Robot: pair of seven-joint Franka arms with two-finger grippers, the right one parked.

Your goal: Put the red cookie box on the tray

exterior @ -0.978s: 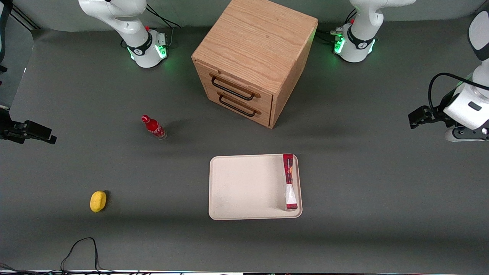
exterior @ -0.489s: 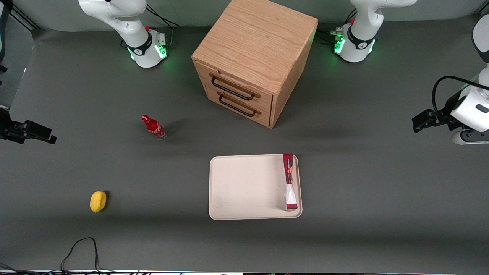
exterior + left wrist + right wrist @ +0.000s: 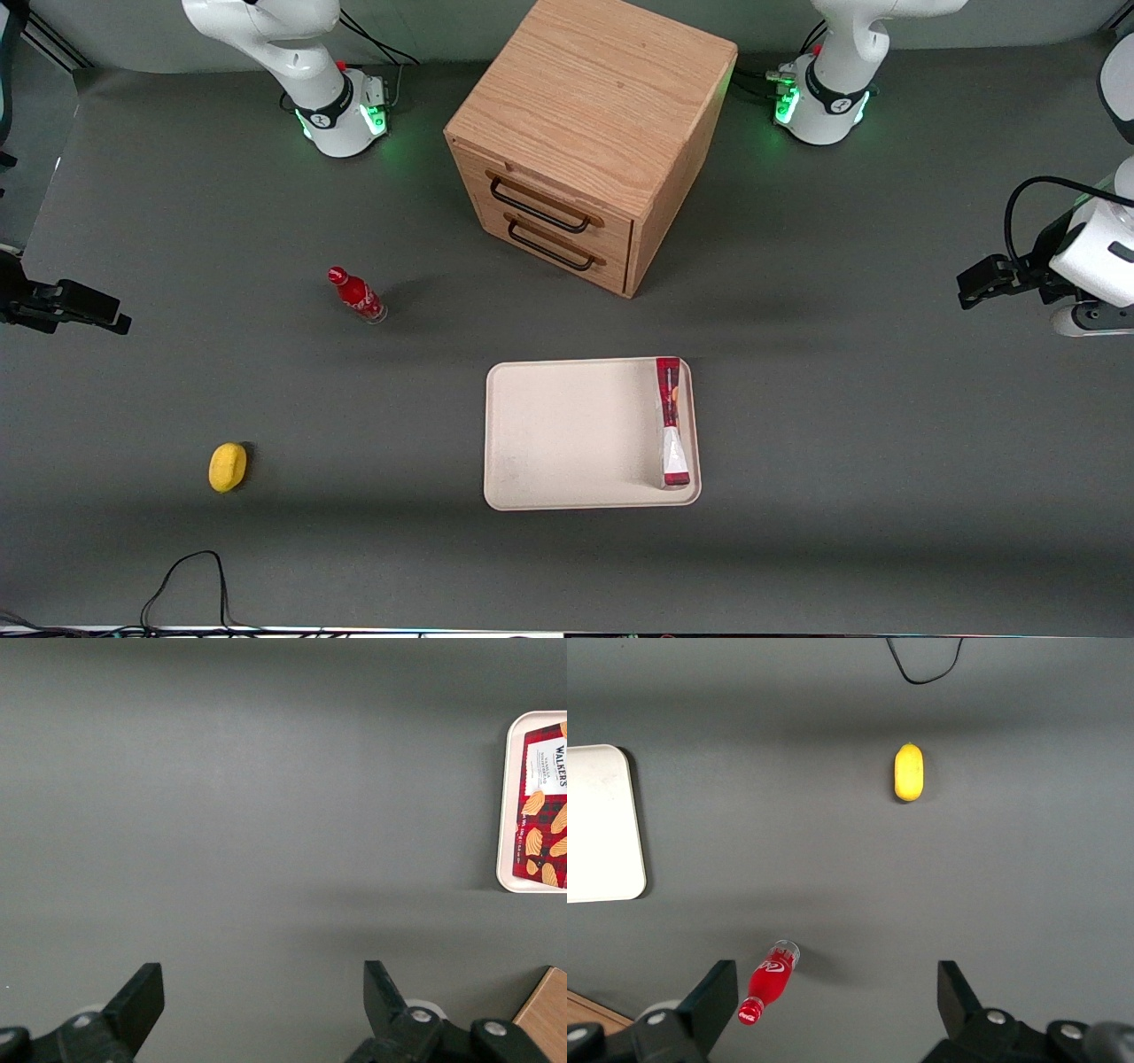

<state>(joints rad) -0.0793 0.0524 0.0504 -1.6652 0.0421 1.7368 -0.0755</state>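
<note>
Long red cardboard cookie box (image 3: 672, 422) lying in my flat cream-white tray (image 3: 567, 434) at lower centre of the front view, my gripper (image 3: 262, 1001) spread wide, empty, at that view's right edge.

Dark grey matte table surface (image 3: 886, 461) spans whole scene, faint broad shadow bands across it. Wooden drawer cabinet (image 3: 589, 133) stands mid-table, oak grain, two drawers with dark wire handles, turned at angle. Green glow on surface near two white bases. Black cable (image 3: 186, 580) loops at table edge nearest front camera. Pale wall strip above.
</note>
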